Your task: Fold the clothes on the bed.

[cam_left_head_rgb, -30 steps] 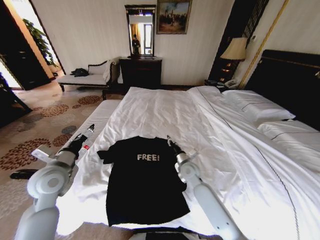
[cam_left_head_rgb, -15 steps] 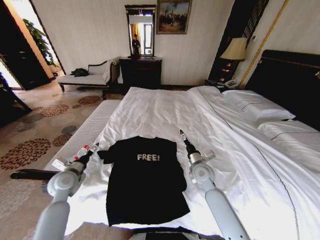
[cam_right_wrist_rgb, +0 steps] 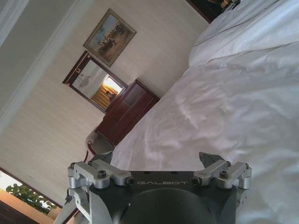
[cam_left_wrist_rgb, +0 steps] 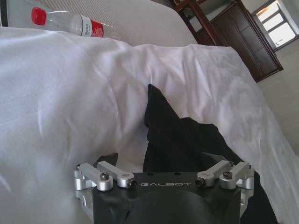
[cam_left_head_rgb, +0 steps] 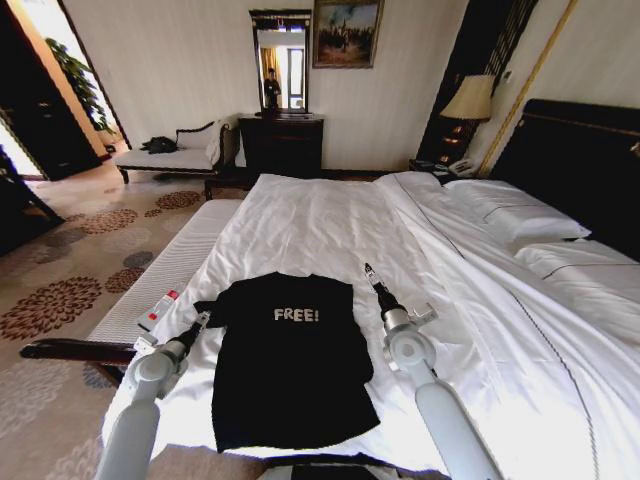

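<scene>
The clothes, one black T-shirt (cam_left_head_rgb: 290,365) with white "FREE!" lettering, lie spread flat on the near end of the bed (cam_left_head_rgb: 330,220), which has white sheets. My left gripper (cam_left_head_rgb: 204,319) is open and hovers at the tip of the shirt's left sleeve (cam_left_wrist_rgb: 161,121), which the left wrist view shows right ahead. On the other side my right gripper (cam_left_head_rgb: 369,271) is also open. It points up the bed over bare sheet, just beyond the shirt's right sleeve. Neither holds anything.
A water bottle (cam_left_wrist_rgb: 65,22) with red cap and label lies on the padded bench (cam_left_head_rgb: 170,270) along the bed's left side. Pillows (cam_left_head_rgb: 515,215) and a dark headboard (cam_left_head_rgb: 585,160) are at the right. A dresser (cam_left_head_rgb: 282,145) and chaise (cam_left_head_rgb: 170,157) stand by the far wall.
My left gripper has come down to the shirt's left sleeve. My right gripper has moved right, off the right sleeve onto bare sheet. The shirt has not moved.
</scene>
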Controlling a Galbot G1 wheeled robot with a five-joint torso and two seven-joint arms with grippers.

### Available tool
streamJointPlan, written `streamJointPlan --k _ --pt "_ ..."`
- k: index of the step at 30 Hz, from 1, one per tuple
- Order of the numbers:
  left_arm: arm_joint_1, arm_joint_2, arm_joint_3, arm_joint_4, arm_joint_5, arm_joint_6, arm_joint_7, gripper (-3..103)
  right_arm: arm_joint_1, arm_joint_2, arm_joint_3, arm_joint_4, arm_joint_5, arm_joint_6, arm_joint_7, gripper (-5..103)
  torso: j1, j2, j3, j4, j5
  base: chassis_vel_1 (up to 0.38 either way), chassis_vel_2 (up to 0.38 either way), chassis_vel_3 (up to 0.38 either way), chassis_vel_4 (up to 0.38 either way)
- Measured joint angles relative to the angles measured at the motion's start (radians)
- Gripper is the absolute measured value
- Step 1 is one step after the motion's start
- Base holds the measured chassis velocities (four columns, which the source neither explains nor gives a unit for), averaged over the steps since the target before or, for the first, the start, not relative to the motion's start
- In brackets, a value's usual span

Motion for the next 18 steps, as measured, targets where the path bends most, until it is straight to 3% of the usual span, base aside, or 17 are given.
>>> streamJointPlan --k 2,7,18 --pt "0.000 0.000 0.001 0.000 -0.001 0.000 0.002 102 0.000 0.000 -0.001 -0.001 0.000 -0.001 0.001 100 0.000 0.000 0.000 0.0000 0.0000 0.000 0.000 0.000 0.000" --pt "0.001 -0.012 0.004 -0.012 -0.005 -0.001 0.007 92 0.001 -0.001 -0.002 -0.005 -0.001 -0.004 0.006 100 0.000 0.000 0.000 0.0000 0.0001 0.000 0.000 0.000 0.000" --pt "0.003 -0.019 0.004 -0.023 -0.003 -0.010 0.008 49 0.001 -0.004 -0.003 -0.006 -0.005 -0.007 0.011 100 0.000 0.000 0.000 0.0000 0.0000 0.000 0.000 0.000 0.000"
